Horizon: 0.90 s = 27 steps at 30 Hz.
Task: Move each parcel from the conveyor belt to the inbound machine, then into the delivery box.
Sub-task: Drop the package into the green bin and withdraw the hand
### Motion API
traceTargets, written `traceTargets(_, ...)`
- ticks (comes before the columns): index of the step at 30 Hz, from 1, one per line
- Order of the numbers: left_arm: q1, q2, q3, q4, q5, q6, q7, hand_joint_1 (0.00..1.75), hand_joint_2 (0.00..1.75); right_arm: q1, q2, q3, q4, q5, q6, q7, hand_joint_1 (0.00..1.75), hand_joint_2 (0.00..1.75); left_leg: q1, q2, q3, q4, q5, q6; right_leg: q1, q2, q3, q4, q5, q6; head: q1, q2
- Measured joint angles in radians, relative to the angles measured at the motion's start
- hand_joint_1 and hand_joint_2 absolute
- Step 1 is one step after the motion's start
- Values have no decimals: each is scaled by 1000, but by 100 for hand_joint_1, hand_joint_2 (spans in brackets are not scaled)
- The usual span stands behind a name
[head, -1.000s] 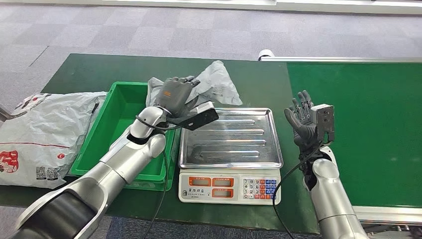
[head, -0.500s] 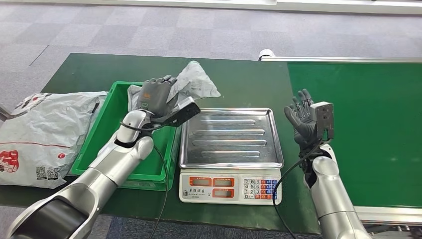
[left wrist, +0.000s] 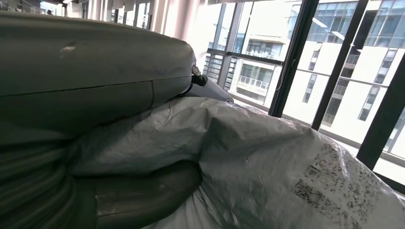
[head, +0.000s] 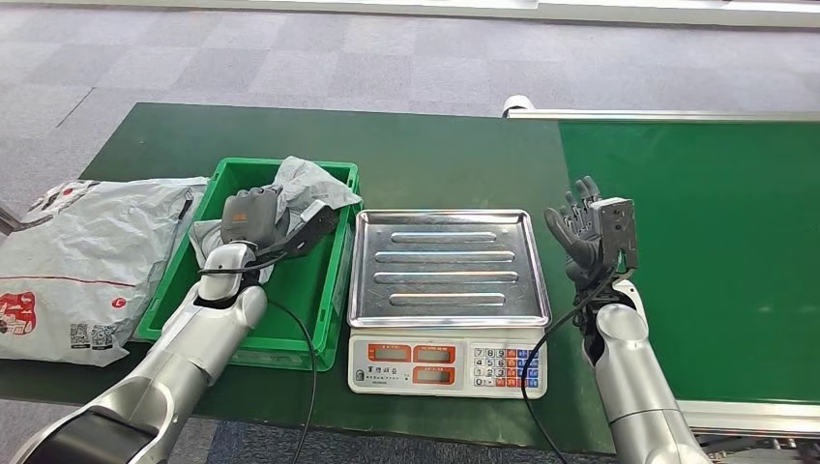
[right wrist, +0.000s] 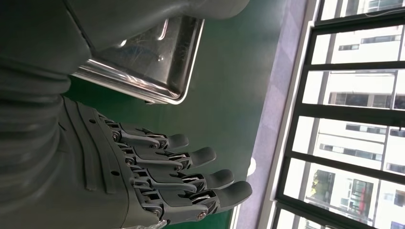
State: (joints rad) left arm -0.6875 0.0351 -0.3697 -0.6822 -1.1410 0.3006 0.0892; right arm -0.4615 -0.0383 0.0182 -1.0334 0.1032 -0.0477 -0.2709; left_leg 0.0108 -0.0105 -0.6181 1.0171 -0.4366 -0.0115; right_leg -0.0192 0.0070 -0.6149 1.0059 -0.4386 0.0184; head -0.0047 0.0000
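Observation:
My left hand [head: 249, 215] grips a crumpled grey plastic parcel [head: 302, 183] over the green delivery box [head: 323, 290]. The left wrist view has the parcel [left wrist: 267, 167] pressed against the hand [left wrist: 90, 95], a printed label on its skin. The steel tray of the weighing scale [head: 447, 267] lies bare beside the box. Raised between the scale and the green conveyor belt [head: 716, 251], my right hand [head: 577, 232] has its fingers [right wrist: 191, 171] spread and holds nothing.
A large white and grey mail bag [head: 82, 261] lies left of the box on the green table [head: 454, 155]. The scale's keypad and display [head: 445, 365] face me at the table's front edge. Grey carpet lies beyond.
My left hand has carried the parcel leftward from beside the scale tray to over the green box and lowered it. The right hand has barely moved.

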Motion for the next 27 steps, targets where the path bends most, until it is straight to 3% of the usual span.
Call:
traceTargets(3, 3, -2, 13, 7, -2, 0, 2, 3, 175, 4, 4, -8, 0, 1, 0, 0, 0, 175, 0, 0, 0, 0, 0, 0, 0, 0, 0, 0, 0, 0, 0, 0)
traceTargets(11, 3, -6, 20, 32, -100, -34, 101, 0, 175, 8, 17, -19, -5, 22, 0, 2, 0, 175, 0, 0, 0, 0, 0, 0, 1, 0, 0, 0, 0, 0, 0, 0)
traceTargets(15, 3, -19, 24, 44, -113, -33, 100, 0, 175, 17, 33, -35, -24, 46, 0, 10, 0, 175, 0, 0, 0, 0, 0, 0, 1, 0, 0, 0, 0, 0, 0, 0)
traceTargets(24, 2, -73, 87, -15, 148, -57, -102, 0, 175, 26, 68, -46, -75, 126, 1, 42, 0, 175, 0, 0, 0, 0, 0, 0, 0, 0, 0, 0, 0, 0, 0, 0)
traceTargets(27, 0, -84, 112, -48, 323, -134, -198, 0, 175, 24, 70, -46, -75, 130, 3, 35, 0, 175, 0, 0, 0, 0, 0, 0, 0, 0, 0, 0, 0, 0, 0, 0)
